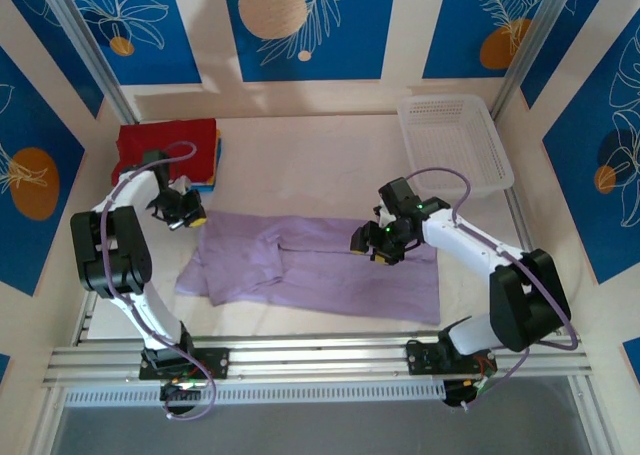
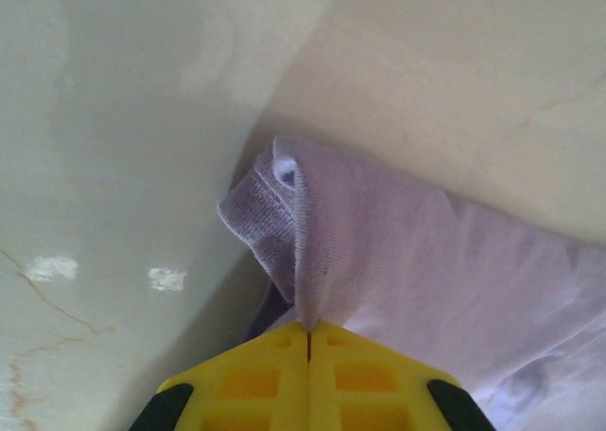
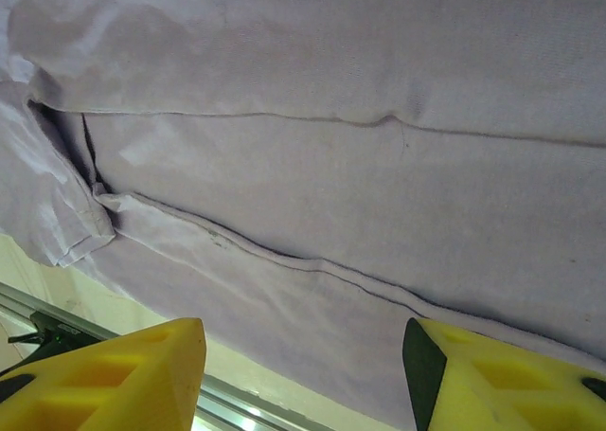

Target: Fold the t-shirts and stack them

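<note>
Here lavender tee [image 1: 320, 275] lies lengthwise left-right; left gripper [image 2: 309, 334] pinches corner, right gripper [image 3: 305, 355] agape

Bare table [image 1: 300, 155] along the far edge, folded stack [image 1: 165, 147] filling the far left corner, white basket [image 1: 452, 140] in the far right corner, lavender tee [image 1: 330, 275] spread across the middle, left gripper [image 1: 187, 215] just beside the stack, right gripper [image 1: 375, 243] over the tee's middle
</note>
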You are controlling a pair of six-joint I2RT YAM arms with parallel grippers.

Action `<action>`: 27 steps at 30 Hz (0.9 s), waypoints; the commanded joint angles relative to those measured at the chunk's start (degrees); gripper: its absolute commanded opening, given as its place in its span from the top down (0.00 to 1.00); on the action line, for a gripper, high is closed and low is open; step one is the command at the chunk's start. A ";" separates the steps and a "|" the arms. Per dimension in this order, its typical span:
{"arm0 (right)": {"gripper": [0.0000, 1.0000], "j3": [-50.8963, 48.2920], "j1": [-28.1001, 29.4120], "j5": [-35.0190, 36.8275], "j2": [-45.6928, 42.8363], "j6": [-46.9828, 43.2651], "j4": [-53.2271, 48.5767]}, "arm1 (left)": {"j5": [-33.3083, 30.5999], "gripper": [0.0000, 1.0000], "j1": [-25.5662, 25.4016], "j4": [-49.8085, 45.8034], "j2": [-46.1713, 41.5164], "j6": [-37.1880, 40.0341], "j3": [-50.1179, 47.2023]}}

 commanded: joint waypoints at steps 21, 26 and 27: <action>0.41 0.42 -1.32 -1.43 1.55 -1.21 -1.29 | -3.25 0.63 0.40 -8.54 7.93 2.12 14.51; 0.41 0.81 -2.40 -1.16 0.43 -1.71 -1.97 | -10.75 0.55 0.34 -8.93 4.40 1.61 16.85; 0.41 0.66 -2.59 -1.16 0.31 -1.63 -1.76 | -11.04 0.55 0.22 -8.26 2.62 1.16 16.56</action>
